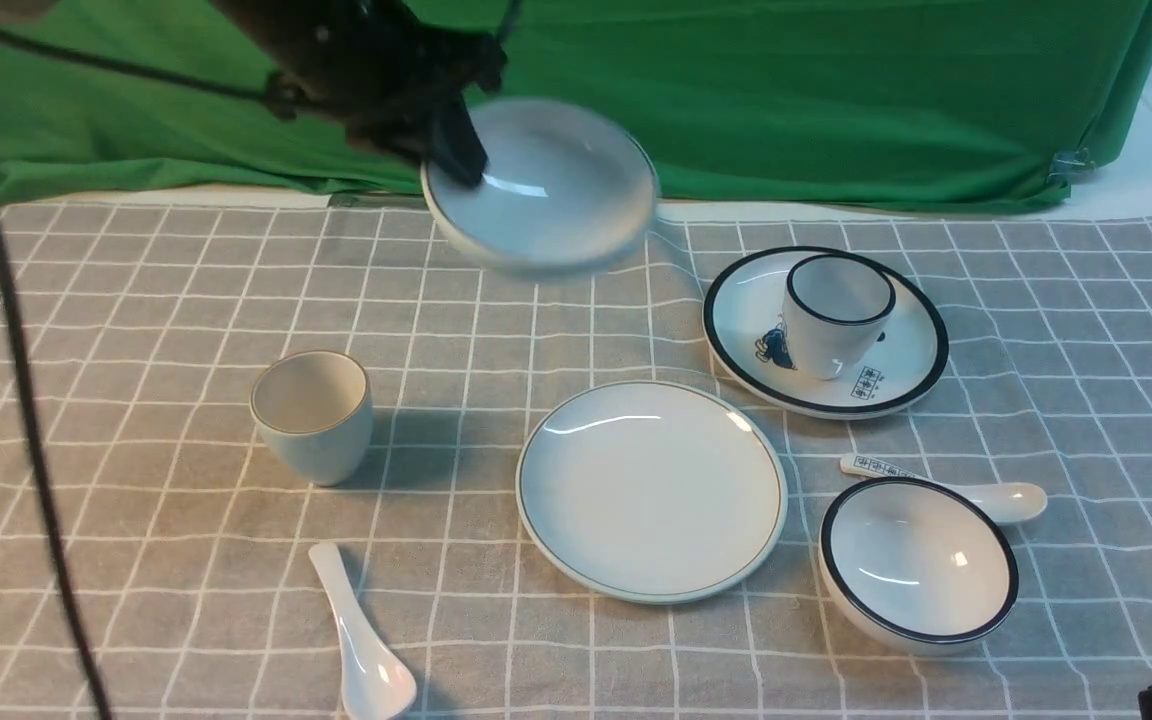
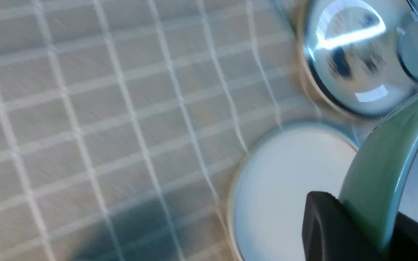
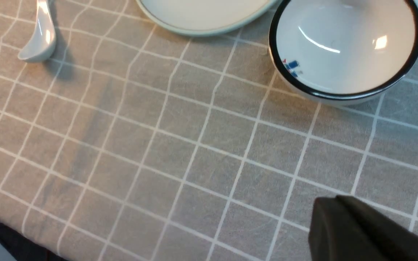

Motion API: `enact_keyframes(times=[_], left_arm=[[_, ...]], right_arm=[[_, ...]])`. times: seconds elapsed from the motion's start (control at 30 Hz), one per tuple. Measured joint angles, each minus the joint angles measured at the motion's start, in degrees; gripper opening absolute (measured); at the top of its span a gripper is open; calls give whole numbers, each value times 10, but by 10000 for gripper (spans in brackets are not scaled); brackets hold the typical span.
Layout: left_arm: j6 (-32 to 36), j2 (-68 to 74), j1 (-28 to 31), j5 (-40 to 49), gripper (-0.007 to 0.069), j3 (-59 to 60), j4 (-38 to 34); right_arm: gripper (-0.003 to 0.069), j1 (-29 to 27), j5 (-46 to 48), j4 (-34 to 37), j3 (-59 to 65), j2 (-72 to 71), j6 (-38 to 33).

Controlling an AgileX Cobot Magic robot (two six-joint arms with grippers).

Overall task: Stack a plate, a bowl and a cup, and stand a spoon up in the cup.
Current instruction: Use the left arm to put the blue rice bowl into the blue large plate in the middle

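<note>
The left gripper (image 1: 456, 165) pinches the bowl (image 1: 546, 190) by its rim, presumably leaving its base free to land on the plate (image 1: 652, 490). The right gripper is closed. The cup (image 1: 314, 415) and spoon (image 1: 361, 640) wait to one side, probably for later.

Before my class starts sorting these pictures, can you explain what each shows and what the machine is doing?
It is a robot with two arms. The front picture looks forward from between them; the other two come from cameras on its left and right wrists.

The left claw grips the rim of a pale bowl, tilted in the air. The right claw is shut.

On the checked cloth lie a pale plate, a pale cup and a plain white spoon. Also there are a black-rimmed plate carrying a cup, a black-rimmed bowl and a marked spoon.
</note>
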Motion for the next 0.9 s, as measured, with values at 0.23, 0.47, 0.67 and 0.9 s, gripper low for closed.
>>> enact_keyframes(times=[0.23, 0.47, 0.67, 0.9], left_arm=[[3, -24, -101, -205, 37, 197, -15], [-7, 27, -117, -259, 37, 210, -10], [-19, 63, -117, -261, 37, 210, 1], [-21, 70, -117, -258, 39, 210, 4]], right_arm=[[20, 0, -11, 0, 0, 0, -17], [20, 0, -26, 0, 0, 0, -30], [20, 0, -28, 0, 0, 0, -33], [20, 0, -28, 0, 0, 0, -33]])
